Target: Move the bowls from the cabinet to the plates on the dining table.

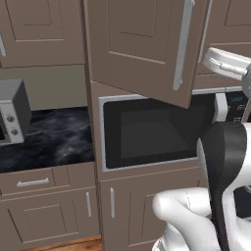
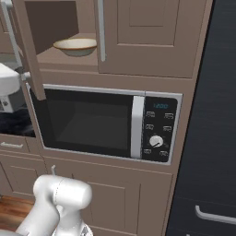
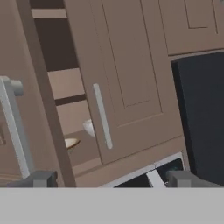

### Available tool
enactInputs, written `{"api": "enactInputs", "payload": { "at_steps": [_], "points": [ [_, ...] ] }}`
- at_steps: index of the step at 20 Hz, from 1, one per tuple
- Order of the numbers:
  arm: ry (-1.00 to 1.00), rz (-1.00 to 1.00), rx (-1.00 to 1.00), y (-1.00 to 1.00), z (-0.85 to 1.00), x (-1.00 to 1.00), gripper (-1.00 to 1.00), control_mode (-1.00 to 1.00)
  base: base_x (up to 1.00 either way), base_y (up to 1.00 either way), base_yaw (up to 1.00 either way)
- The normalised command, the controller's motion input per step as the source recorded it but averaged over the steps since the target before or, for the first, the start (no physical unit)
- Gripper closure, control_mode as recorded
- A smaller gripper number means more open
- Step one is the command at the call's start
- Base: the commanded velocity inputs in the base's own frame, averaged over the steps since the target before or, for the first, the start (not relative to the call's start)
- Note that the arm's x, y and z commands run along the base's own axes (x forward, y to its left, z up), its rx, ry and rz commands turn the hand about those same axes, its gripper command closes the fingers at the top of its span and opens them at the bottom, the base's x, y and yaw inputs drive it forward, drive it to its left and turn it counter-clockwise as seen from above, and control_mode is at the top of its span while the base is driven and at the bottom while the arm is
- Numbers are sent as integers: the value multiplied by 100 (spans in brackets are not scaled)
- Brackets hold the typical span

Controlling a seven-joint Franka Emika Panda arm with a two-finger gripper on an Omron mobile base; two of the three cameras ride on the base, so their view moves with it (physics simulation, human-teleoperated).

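Observation:
The tall brown cabinet (image 2: 152, 37) has its left door (image 1: 142, 44) swung wide open; its right door (image 3: 131, 65) is closed. On the lower shelf sits the cream bowl with the tan rim (image 2: 76, 46), also seen past the door edge as the cream bowl (image 3: 71, 143). Just behind it, the grey-white bowl (image 3: 89, 127) peeks out from behind the closed door. My gripper (image 3: 113, 179) is open and holds nothing. It hangs in front of the cabinet, well short of the shelf and pointing at the closed door. The plates and dining table are out of view.
The open door's grey bar handle (image 3: 13, 127) stands close on my left. A built-in black microwave (image 2: 106, 122) sits under the shelf. A tall dark panel (image 2: 216, 115) stands to the right. A grey microwave (image 1: 12, 112) rests on the marble counter (image 1: 54, 137) at left.

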Motion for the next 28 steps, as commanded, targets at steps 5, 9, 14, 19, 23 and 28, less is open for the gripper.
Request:
{"api": "enactInputs", "payload": {
  "at_steps": [5, 9, 14, 19, 23, 28],
  "points": [
    [-1, 10, 2, -34, 2, -6, -100, -100, 0, 0, 0],
    [0, 10, 4, -30, 0, 0, -100, -100, 0, 0, 0],
    [0, 12, 8, -18, 0, 17, -100, -100, 0, 0, 0],
    [1, 15, 8, -11, -1, 14, -100, -100, 0, 0, 0],
    [1, 19, 8, 0, 0, 20, -100, -100, 0, 0, 0],
    [1, 19, 11, 0, 0, 26, -100, -100, 0, 0, 0]
  ]
}}
